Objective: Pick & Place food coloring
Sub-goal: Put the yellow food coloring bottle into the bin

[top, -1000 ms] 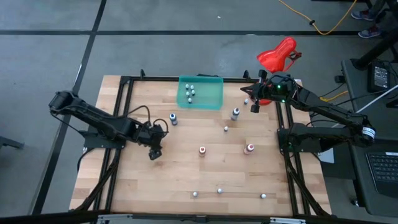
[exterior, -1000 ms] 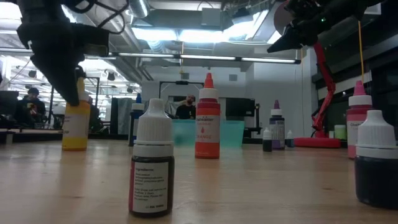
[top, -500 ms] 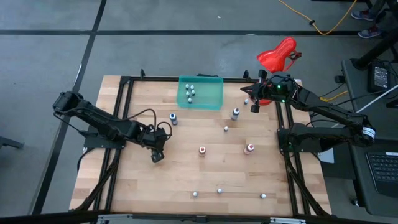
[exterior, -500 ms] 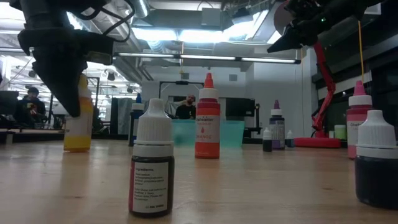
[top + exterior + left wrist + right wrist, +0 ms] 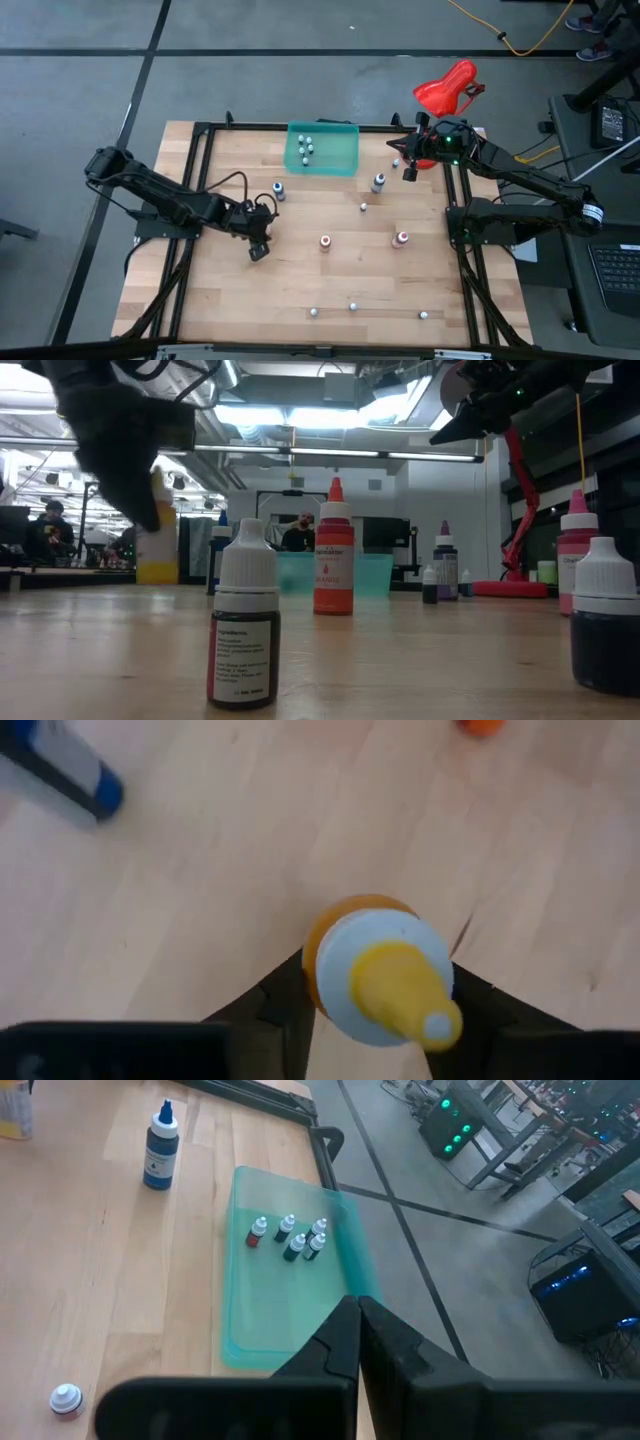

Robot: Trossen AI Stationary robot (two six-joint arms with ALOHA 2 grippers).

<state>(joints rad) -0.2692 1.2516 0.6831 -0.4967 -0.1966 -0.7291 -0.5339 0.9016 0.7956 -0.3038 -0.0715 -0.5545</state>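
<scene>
The food coloring is a scatter of tiny bottles on the wooden table. My left gripper (image 5: 258,248) is shut on a yellow bottle (image 5: 380,970) with a pale collar and yellow tip, left of the table's middle. An orange bottle (image 5: 325,241), a pink one (image 5: 402,238) and a blue one (image 5: 279,190) stand upright on their bases. Several small bottles (image 5: 305,148) stand in a teal tray (image 5: 340,160) at the far edge. My right gripper (image 5: 410,172) hangs shut and holding nothing above the far right corner. My left gripper pinches the yellow bottle's body (image 5: 312,958) just below its collar, one dark finger (image 5: 280,1010) on each side. The fingers slant down at it from the table's left. In the low view the bottle (image 5: 157,550) stays about upright, its base seemingly just off the tabletop.
Small pale-capped bottles stand near the front edge (image 5: 314,312) (image 5: 353,306) (image 5: 423,315), others at mid-table (image 5: 363,207) (image 5: 378,181). A red desk lamp (image 5: 447,88) sits at the far right corner. A black frame rail (image 5: 200,200) borders the table.
My left gripper has moved a little toward the table's right edge, and the yellow bottle has gone with it. In the low view the bottle's base now sits higher than before. My right gripper has kept still.
</scene>
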